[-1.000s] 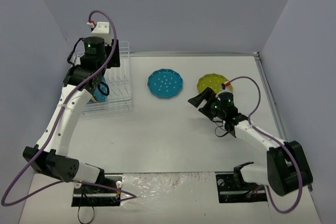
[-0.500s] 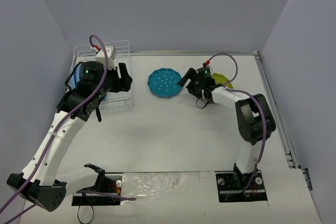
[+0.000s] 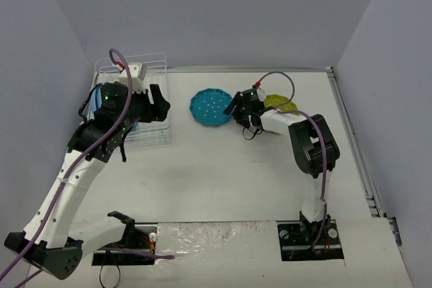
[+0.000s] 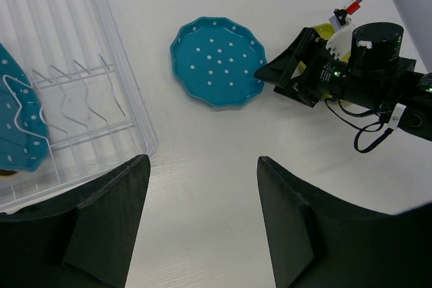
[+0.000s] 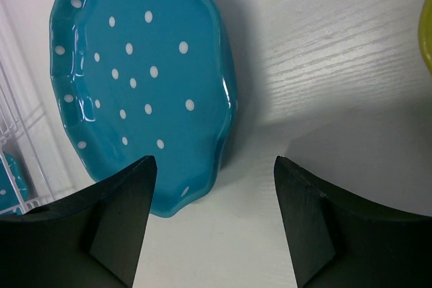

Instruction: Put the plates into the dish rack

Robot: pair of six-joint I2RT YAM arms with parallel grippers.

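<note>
A teal white-dotted plate (image 3: 211,107) lies flat on the table, also in the left wrist view (image 4: 219,61) and the right wrist view (image 5: 142,85). My right gripper (image 3: 235,107) is open and low at this plate's right rim; the near rim lies just inside its left finger (image 5: 214,160). A lime green plate (image 3: 280,103) lies behind the right arm, mostly hidden. The white wire dish rack (image 3: 150,134) stands at the far left. A second teal dotted plate (image 4: 17,126) stands upright in it. My left gripper (image 3: 158,103) is open and empty above the rack's right side (image 4: 201,160).
Grey walls close in the table at the back, left and right. The rack's raised wire side (image 4: 128,92) lies under the left gripper's left finger. The right arm's purple cable (image 3: 273,77) loops above the green plate.
My left gripper has sunk a little over the rack and turned toward the table's middle. My right gripper has moved left from the green plate to the teal plate's rim.
</note>
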